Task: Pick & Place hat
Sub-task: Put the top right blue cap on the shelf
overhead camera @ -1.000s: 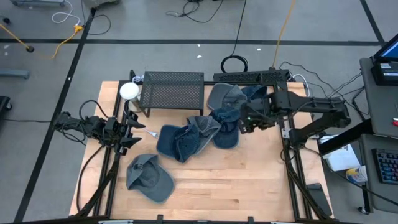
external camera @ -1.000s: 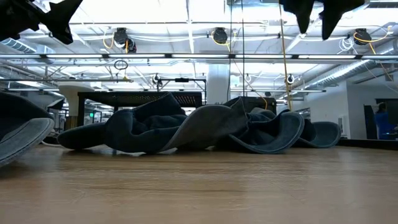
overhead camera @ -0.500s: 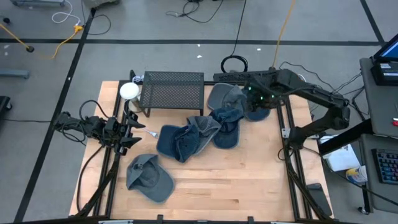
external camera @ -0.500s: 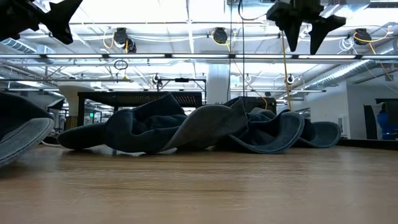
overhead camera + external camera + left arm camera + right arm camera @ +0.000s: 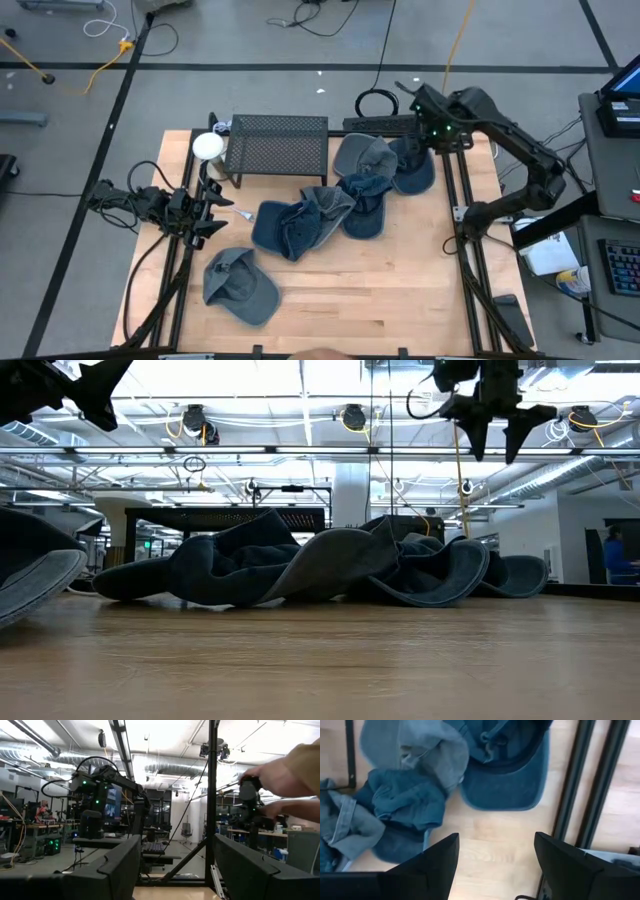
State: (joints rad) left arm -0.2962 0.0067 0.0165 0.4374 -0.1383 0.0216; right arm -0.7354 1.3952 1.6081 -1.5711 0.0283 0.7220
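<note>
On the wooden surface (image 5: 340, 290), 1 grey-blue denim cap (image 5: 240, 285) lies alone near the front edge. The left pincer (image 5: 222, 208) waits open and empty at the left side. Mid-surface sits a heap of blue denim hats (image 5: 325, 210), reaching back to a dark blue cap (image 5: 505, 777). Beyond, the right pincer (image 5: 408, 97) hangs high over the back edge, open and empty, well to the right of a black mesh rack (image 5: 277, 145).

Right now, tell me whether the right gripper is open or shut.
Open. The right gripper shows two dark fingers spread apart, bare wooden table between them, nothing held.
</note>
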